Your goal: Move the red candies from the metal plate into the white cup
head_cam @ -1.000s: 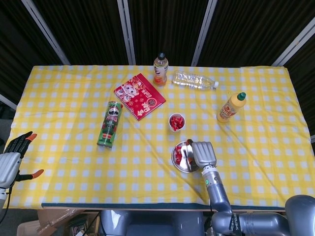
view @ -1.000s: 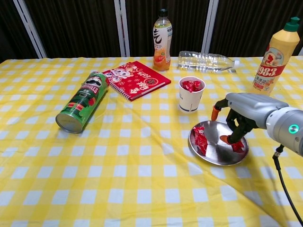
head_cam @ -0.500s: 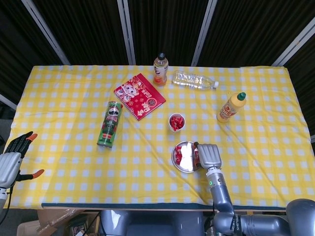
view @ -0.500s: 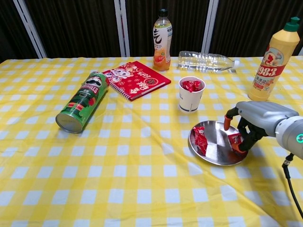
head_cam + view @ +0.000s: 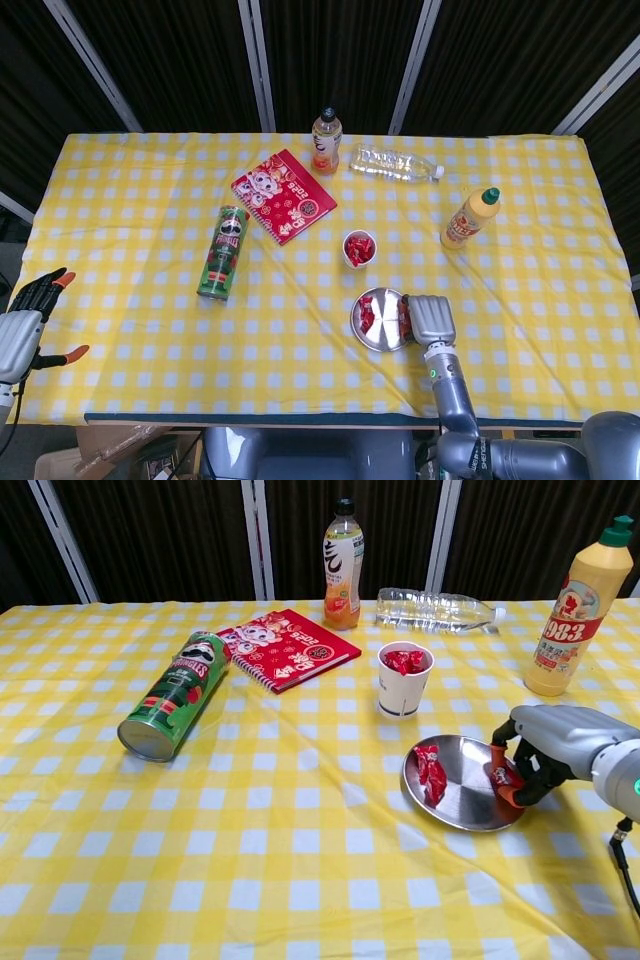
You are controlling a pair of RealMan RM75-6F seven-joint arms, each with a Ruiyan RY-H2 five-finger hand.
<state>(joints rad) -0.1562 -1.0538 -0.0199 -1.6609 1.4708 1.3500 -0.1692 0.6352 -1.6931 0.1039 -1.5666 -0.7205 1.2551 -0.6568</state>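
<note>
Overhead head view, low chest view

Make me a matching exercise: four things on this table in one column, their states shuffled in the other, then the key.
Things:
1. green cylindrical chip can
2. clear plastic water bottle
3. white paper cup
4. round metal plate

States:
A. upright, red candies inside
B. lying on its side beside the red notebook
C. right hand at its edge
D. lying on its side, near the far table edge

Pairs: 1-B, 2-D, 3-A, 4-C
</note>
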